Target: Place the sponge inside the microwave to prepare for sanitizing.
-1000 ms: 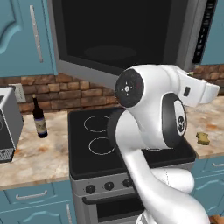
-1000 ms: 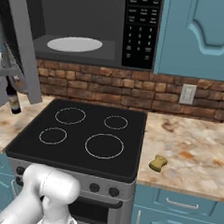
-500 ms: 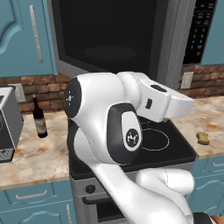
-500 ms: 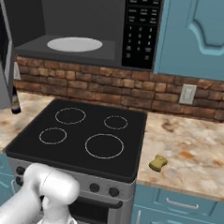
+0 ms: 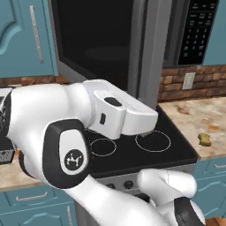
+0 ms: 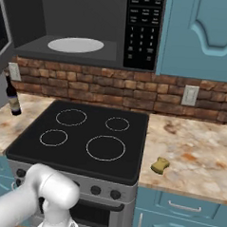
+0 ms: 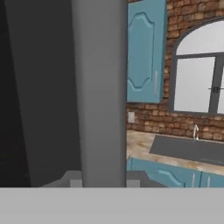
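Note:
The microwave (image 6: 92, 19) hangs above the stove with its door (image 5: 95, 44) swung wide open. A white round plate (image 6: 75, 44) lies inside, and the black keypad (image 6: 142, 31) is to its right. In the hand view my gripper (image 7: 103, 181) is shut on the door's vertical grey bar handle (image 7: 99, 87), with a grey fingertip (image 7: 73, 179) on each side of it. In the left base view my white hand reaches to that handle (image 5: 150, 57). The small yellowish sponge (image 6: 160, 165) (image 5: 204, 139) lies on the counter right of the stove, well away from the gripper.
The black stovetop (image 6: 80, 137) sits under the microwave. A dark wine bottle (image 6: 12, 97) stands on the left counter near a small grey appliance (image 5: 5, 152). Blue cabinets (image 6: 206, 35) flank the microwave. A sink (image 7: 188, 148) and a window (image 7: 197, 78) show in the hand view.
The microwave door has swung wider open toward the left. My arm has folded back and down toward the base while holding the handle. The sponge has not moved.

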Motion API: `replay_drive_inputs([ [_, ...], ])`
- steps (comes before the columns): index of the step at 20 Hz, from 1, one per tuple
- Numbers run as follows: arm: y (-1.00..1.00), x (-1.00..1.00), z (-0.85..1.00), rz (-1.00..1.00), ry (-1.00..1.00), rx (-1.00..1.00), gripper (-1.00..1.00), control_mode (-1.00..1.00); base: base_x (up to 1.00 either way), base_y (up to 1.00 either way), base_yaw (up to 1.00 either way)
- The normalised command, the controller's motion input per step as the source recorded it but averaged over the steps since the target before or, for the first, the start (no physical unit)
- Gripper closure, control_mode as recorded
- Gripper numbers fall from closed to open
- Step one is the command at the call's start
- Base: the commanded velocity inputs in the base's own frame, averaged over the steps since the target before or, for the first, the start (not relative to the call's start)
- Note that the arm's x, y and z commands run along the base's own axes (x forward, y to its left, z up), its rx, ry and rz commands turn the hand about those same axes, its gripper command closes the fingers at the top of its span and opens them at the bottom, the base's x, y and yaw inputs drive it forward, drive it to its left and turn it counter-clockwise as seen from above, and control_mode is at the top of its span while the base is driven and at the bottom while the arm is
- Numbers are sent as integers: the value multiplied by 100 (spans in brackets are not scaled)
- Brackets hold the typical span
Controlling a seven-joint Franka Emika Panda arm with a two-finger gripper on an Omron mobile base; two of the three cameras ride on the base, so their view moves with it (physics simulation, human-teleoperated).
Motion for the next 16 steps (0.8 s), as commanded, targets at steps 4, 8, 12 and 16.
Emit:
replay_drive_inputs([
  [4,78,-31,-13,-1,6,0,100,-100,0,0,0],
  [8,80,-18,-12,0,6,0,100,-100,0,0,0],
  [12,60,-8,-2,0,5,0,-100,-100,0,0,0],
  [16,39,-1,0,0,2,0,-100,-100,0,0,0],
])
